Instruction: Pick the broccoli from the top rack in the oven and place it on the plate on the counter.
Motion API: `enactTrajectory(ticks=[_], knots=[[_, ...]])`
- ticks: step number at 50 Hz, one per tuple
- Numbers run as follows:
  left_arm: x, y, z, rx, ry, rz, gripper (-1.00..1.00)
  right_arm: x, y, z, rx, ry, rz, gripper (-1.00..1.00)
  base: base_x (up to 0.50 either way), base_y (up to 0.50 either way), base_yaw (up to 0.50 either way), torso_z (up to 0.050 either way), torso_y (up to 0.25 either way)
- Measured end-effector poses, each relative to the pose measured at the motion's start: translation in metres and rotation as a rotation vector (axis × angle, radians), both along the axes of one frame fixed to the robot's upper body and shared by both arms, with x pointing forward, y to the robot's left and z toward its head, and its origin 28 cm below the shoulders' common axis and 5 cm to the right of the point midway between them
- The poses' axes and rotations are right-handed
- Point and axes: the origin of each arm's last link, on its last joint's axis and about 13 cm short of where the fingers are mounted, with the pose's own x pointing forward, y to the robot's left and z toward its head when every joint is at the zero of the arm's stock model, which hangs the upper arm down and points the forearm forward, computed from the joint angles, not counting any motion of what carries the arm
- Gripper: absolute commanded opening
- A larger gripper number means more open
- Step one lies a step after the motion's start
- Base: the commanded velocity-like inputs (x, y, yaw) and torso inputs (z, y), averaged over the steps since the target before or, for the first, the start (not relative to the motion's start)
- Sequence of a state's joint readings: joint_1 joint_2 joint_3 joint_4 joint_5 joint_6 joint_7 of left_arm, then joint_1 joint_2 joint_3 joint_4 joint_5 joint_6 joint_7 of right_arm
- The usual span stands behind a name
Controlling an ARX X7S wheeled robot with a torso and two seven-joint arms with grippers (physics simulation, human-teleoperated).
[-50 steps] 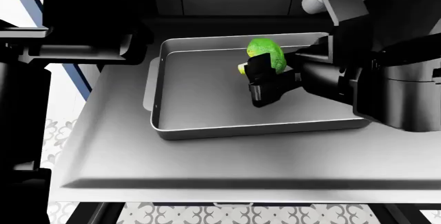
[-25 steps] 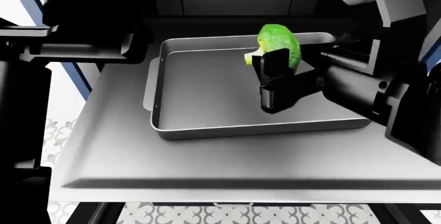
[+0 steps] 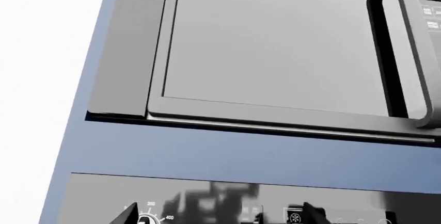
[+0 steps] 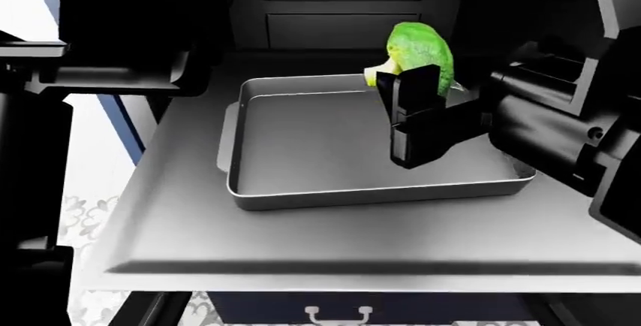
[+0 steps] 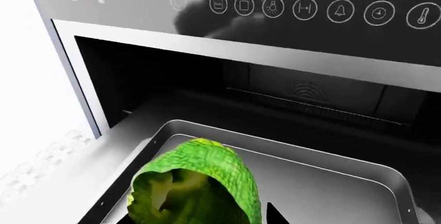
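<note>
Held the broccoli in closed right jaws above the tray's far right corner; next, out of the oven, toward the unseen plate.

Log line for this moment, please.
phase: lifting | right hand: shut on broccoli, above baking tray | left hand: open, empty | plate: unseen
</note>
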State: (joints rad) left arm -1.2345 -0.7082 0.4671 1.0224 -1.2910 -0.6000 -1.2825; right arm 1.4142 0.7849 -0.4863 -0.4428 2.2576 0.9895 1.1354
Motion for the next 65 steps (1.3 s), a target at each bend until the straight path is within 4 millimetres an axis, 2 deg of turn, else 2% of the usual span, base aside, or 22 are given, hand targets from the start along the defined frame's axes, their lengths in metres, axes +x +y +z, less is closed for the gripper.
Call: enactTrajectory(ticks=[21,27,65], knots=[[0.0014,0.0005,-0.0006,-0.007,0.004,-0.002,1.00,0.0007,-0.0005,-0.0008,-0.001,-0.012,-0.001,-1.00,0.00,0.00,0.00,0.000,0.250],[0.0006,-0.0002,-0.0004,0.006,0.001,-0.002,1.00,0.0007,-0.0002,-0.0004,0.000,-0.016,0.001,-1.00,0.00,0.00,0.00,0.000,0.000],[0.0005,-0.0020,-0.0035,0.018,-0.007,-0.001,1.00,0.0012,0.0017,-0.0028,-0.015,0.002,0.014,-1.00,-0.15,-0.50,0.00,0.000,0.000]])
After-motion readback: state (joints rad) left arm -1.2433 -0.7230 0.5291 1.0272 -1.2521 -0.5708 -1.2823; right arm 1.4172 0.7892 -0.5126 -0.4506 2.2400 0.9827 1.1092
